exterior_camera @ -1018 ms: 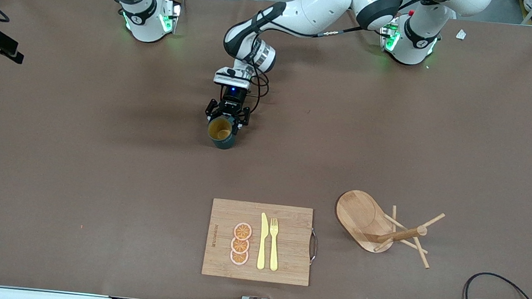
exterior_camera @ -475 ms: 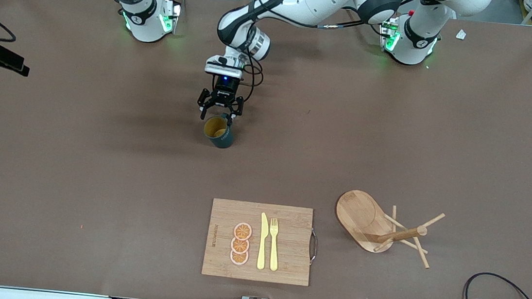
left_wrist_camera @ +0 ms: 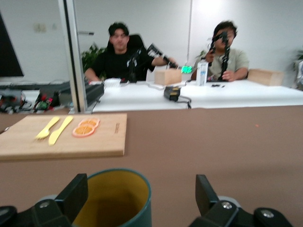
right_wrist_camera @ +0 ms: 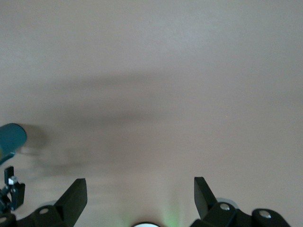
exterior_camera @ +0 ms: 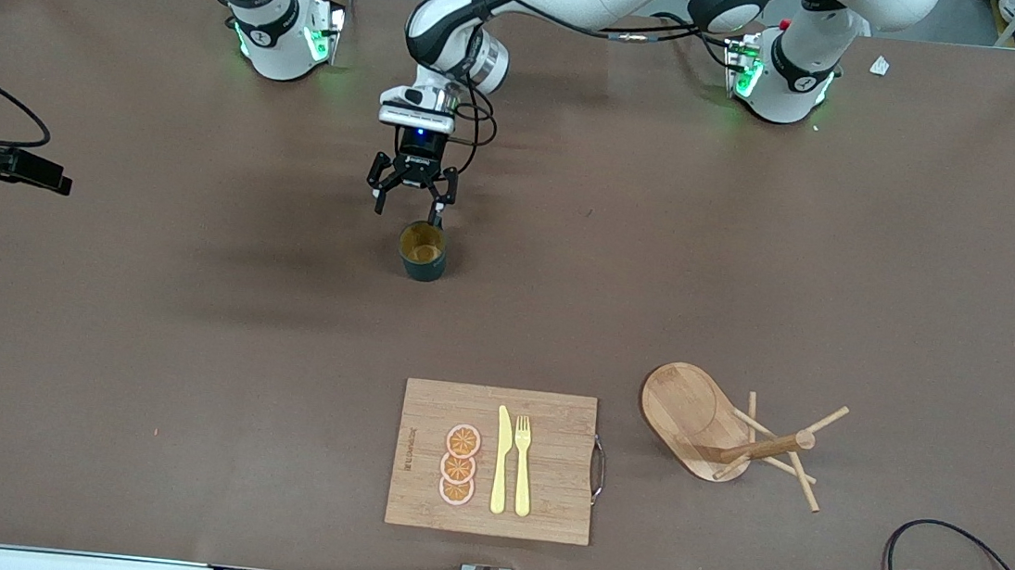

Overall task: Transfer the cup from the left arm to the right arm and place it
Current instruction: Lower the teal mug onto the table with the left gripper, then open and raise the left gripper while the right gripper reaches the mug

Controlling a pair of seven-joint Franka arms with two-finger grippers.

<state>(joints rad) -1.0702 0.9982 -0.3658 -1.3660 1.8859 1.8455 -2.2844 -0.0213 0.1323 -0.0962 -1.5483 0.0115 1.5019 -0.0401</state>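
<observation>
Front view shows the cup (exterior_camera: 422, 251) upright on the table, the left gripper (exterior_camera: 411, 196) open and empty just above it. It looks light, stiff and smooth, so gripping the rim wall seems best. Right gripper (right_wrist_camera: 140, 196) waits open, empty.

The cup (exterior_camera: 422, 250) stands upright on the brown table (exterior_camera: 140, 333) at upper centre of the frame. The left gripper (exterior_camera: 411, 197) hangs just above it, fingers spread, holding nothing. At lower centre lies a cutting board (exterior_camera: 542, 503); a wooden peg rack (exterior_camera: 717, 426) lies beside it.
</observation>
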